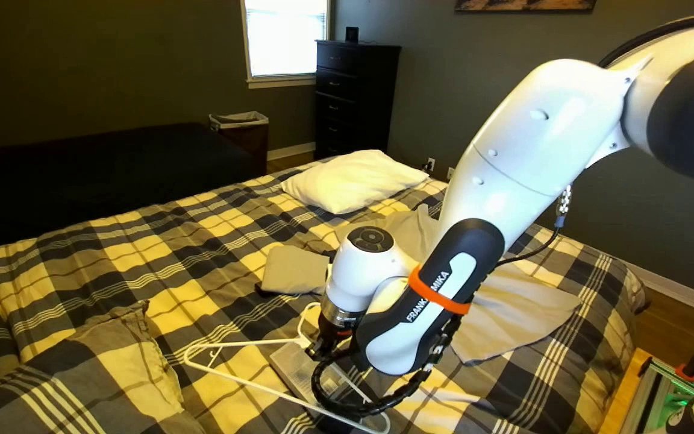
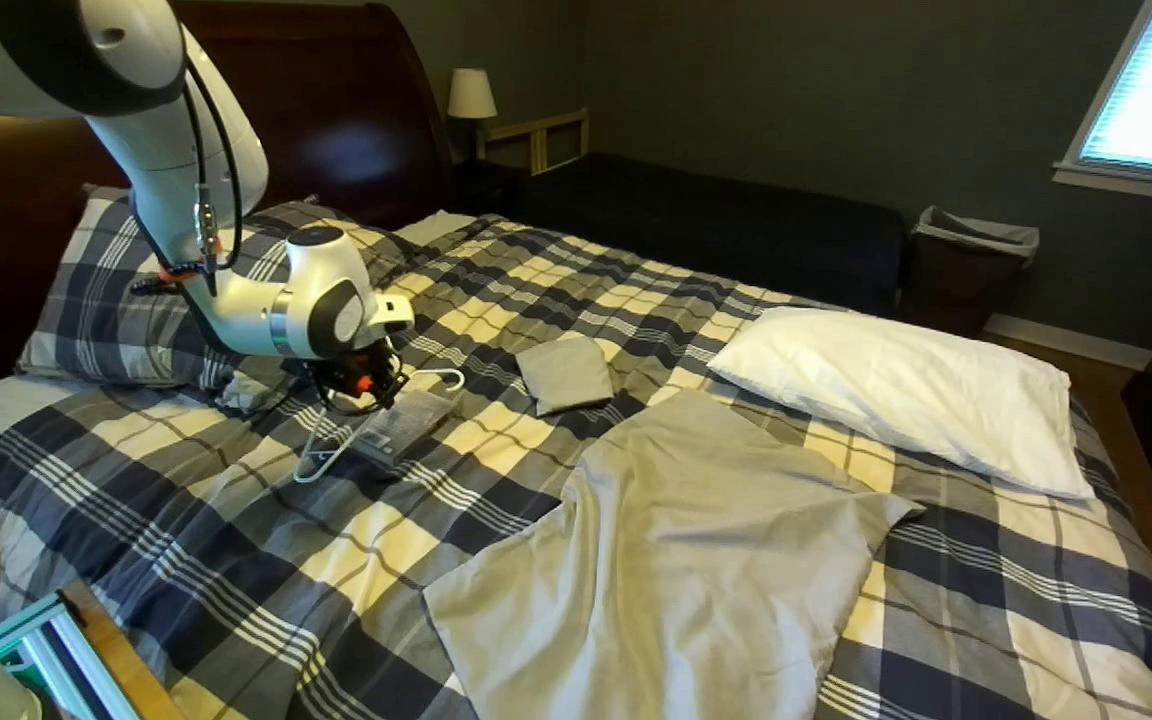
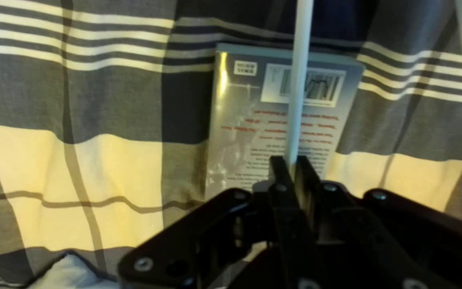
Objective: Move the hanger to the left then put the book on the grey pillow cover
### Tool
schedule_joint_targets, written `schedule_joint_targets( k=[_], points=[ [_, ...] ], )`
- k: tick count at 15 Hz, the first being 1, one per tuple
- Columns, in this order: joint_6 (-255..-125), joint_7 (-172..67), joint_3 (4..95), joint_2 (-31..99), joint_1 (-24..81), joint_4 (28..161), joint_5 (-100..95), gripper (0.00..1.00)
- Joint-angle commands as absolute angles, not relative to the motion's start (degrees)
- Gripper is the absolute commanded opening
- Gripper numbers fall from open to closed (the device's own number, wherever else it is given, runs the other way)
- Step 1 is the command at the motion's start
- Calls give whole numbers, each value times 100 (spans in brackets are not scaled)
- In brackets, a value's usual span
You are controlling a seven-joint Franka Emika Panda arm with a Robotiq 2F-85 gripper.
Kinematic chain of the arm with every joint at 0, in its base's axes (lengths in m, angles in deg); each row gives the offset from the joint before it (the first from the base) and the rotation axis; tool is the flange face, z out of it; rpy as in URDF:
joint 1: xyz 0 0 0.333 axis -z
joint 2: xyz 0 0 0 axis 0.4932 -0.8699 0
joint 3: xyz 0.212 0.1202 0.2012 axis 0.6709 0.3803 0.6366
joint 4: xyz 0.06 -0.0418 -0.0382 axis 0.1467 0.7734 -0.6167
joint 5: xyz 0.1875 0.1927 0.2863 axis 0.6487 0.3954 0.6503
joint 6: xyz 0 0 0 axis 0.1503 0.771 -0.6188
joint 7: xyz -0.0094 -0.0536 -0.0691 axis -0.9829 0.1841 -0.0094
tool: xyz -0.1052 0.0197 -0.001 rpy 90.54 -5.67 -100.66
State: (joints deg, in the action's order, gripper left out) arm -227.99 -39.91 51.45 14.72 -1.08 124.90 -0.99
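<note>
My gripper is shut on the white hanger, with one thin bar between the fingertips. In an exterior view the gripper holds the hanger near its hook, over the book. The hanger also shows below the gripper in an exterior view. The book lies flat on the bed under the hanger, back cover up, partly hidden by the fingers. It shows in both exterior views. The grey pillow cover lies spread and wrinkled; the arm partly hides it in an exterior view.
A tan folded square cloth lies between the book and the plump white pillow. Plaid pillows lie at the headboard end. The plaid bedspread is uneven. The robot's base mount stands at the bed's edge.
</note>
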Motion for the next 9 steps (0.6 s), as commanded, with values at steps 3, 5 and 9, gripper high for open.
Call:
schedule_joint_targets(
  k=[3,5,9],
  points=[
    [-22696,-4002,5274,1640,-37,12516,-76,2],
    [-23120,-4022,6045,1542,678,12528,533,2],
    [-23482,-4183,7361,1112,1784,12368,1323,2]
  ],
)
